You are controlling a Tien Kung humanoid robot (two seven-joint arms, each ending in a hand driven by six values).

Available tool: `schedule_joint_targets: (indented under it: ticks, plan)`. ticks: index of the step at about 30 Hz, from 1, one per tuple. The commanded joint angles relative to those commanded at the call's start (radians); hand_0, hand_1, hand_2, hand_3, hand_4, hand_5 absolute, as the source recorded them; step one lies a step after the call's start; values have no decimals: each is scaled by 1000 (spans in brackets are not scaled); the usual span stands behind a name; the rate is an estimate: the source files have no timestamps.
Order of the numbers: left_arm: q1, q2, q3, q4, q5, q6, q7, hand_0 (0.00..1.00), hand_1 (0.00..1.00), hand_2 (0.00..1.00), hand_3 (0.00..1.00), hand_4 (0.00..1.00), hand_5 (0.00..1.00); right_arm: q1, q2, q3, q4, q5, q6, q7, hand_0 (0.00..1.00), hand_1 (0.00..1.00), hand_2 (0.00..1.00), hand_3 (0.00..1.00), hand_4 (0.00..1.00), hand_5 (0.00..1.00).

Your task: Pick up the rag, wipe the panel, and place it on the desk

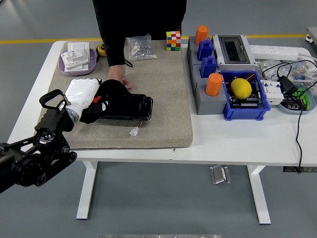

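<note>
A black panel point(130, 106) lies on the beige mat point(163, 99), with a small white connector on a wire point(133, 131) at its near edge. My left hand point(83, 94), white-backed on a black arm, is shut on a black rag point(108, 90). It presses the rag on the panel's left end. A person across the table rests a hand point(118, 79) at the panel's far edge, just behind the rag. My right arm is out of view.
A purple tray with white parts point(77, 58) and a bag of screws point(138, 47) sit at the back left. A colour cube point(173, 40), grey and blue blocks with orange cylinders point(205, 74), a blue bin with a yellow ball point(241, 88) and cables point(290, 84) stand to the right.
</note>
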State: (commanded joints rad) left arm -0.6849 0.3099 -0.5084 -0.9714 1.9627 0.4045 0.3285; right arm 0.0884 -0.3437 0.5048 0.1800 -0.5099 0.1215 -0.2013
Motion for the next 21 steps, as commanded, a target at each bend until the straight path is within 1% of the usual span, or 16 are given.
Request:
schedule_joint_targets:
  ticks: [9,17,21]
  plan:
    - [-42,-37,96,-43,-42,-7,4,225,128,456,410,447,2,1,-2,-8,0,1,1,0,765,724,728,595,902,567]
    - [-64,-54,178,-74,-75,-9,4,225,128,457,410,446,2,0,-6,-21,0,7,5,-1,764,725,727,594,902,567]
    - [-76,-63,214,-89,-83,-12,-7,225,128,457,410,446,2,1,-7,-24,0,7,5,-1,764,725,727,595,903,568]
